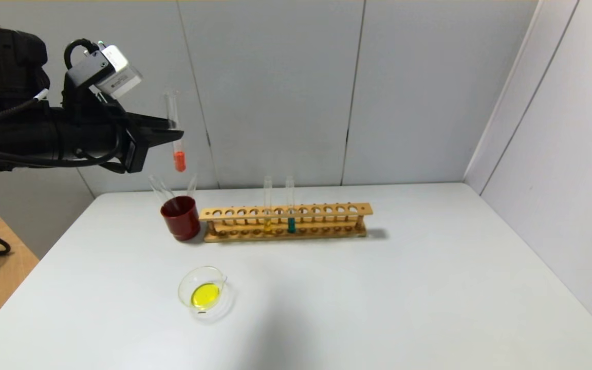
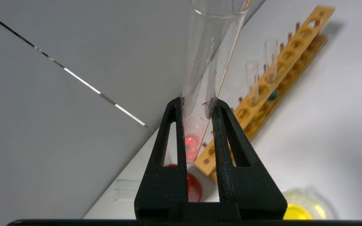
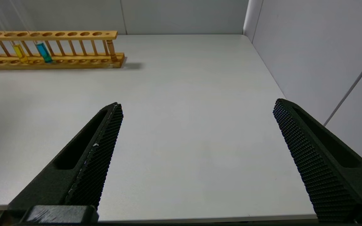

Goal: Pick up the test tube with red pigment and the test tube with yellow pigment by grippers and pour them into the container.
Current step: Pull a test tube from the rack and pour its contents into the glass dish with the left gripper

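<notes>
Red-orange liquid sits low in the slim clear glass test tube [image 1: 175, 131], upright in the clenched left gripper [image 1: 172, 134], upper left; right gripper [image 3: 196, 110] splayed, idle; yellow-holding glass dish [image 1: 203, 294] awaits below.

Right claw [image 3: 196, 106] spread wide above table [image 3: 184, 94]; rack [image 3: 52, 50] seemingly far off.

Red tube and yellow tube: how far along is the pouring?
Done: the dish already holds yellow liquid. In hand: the left gripper holds the red tube upright, high above the red cup. Left: pouring the red. The right gripper is open over the table.
</notes>
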{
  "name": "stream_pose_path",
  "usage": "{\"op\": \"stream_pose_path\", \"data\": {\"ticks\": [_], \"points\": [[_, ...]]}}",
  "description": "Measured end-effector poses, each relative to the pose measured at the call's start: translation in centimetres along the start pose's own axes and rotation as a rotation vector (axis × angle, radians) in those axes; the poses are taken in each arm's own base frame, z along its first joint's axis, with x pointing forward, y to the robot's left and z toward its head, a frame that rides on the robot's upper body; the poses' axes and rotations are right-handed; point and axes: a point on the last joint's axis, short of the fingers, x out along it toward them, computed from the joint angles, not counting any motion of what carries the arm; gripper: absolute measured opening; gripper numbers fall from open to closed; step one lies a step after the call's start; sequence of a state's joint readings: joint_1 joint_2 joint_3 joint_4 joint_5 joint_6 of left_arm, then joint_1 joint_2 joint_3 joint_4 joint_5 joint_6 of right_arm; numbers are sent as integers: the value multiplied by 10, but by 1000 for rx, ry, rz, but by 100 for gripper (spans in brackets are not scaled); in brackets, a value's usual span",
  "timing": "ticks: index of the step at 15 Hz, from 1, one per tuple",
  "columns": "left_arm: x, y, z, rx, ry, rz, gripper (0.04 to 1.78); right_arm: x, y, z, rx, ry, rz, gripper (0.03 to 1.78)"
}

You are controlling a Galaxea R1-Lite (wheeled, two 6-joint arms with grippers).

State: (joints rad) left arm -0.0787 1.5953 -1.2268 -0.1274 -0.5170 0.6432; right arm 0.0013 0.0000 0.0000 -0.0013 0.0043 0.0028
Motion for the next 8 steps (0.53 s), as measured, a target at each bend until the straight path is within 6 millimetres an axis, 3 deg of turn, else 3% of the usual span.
{"op": "stream_pose_path", "data": {"ticks": [8], "points": [[-12,-1,-38,320,129,-84,30,0,0,0,0,0,0,175]]}}
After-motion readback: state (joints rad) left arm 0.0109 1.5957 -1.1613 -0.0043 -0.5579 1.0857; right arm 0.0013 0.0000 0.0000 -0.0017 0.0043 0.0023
